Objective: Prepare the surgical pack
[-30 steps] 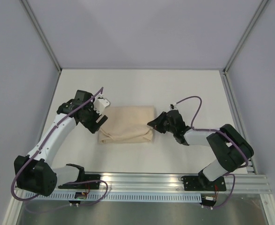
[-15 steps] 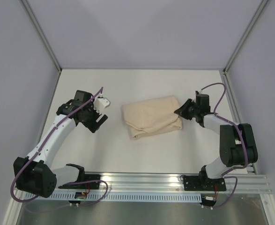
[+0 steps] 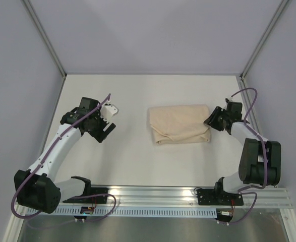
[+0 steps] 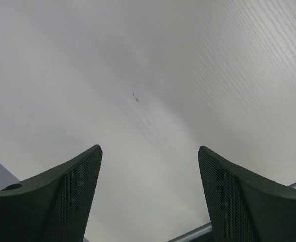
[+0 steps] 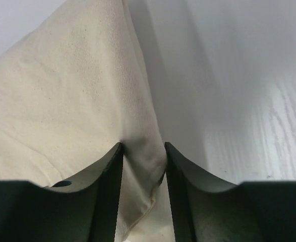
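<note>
Right gripper (image 3: 210, 122) has its jaws partly open around a raised fold at the edge of the wrap bundle (image 3: 180, 124). In the wrist view the cloth ridge (image 5: 72, 101) runs straight into the gap at (image 5: 142, 146) and touches both fingers. The rest of the bundle lies flat ahead of that gripper, folded shut; tray and instruments aren't visible. Left gripper (image 3: 106, 130) is spread wide with nothing in it and only bare table (image 4: 137, 75) beneath; the bundle is well off to its right. Looks like the positioning step for the finished pack. Next move is probably to let go cleanly and back off without snagging the fold.
</note>
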Robot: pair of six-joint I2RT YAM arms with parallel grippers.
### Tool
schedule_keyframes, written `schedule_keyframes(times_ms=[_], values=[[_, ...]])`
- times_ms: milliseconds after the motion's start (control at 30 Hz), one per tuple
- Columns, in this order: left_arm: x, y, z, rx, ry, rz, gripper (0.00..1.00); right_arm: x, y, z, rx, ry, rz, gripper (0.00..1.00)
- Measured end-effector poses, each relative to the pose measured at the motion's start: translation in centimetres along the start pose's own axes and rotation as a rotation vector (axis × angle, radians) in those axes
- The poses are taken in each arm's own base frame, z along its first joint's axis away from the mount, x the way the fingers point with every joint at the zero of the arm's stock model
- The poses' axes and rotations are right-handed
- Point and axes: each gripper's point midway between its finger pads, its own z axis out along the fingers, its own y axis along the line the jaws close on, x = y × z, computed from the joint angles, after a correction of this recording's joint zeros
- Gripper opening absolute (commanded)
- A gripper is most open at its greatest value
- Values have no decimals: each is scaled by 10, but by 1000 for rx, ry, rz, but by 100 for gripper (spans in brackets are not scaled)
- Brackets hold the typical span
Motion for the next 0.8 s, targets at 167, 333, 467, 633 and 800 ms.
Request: schedule_keyframes(times_ms=[167,333,467,633,800], values=[[0,0,0,1,0,0,85,-3,-20,-30,132,-27,-20,44],[4,-2,1,2,3,0,86,-21,-15,-81,196,-165,-45,34],[7,-3,2,4,10,-1,86,-22,26,-105,122,-255,-137,17],[13,-5,6,7,26,-3,86,12,74,-81,-29,-144,-249,0],[18,-6,7,-1,37,-3,87,60,46,-43,17,31,-197,0]])
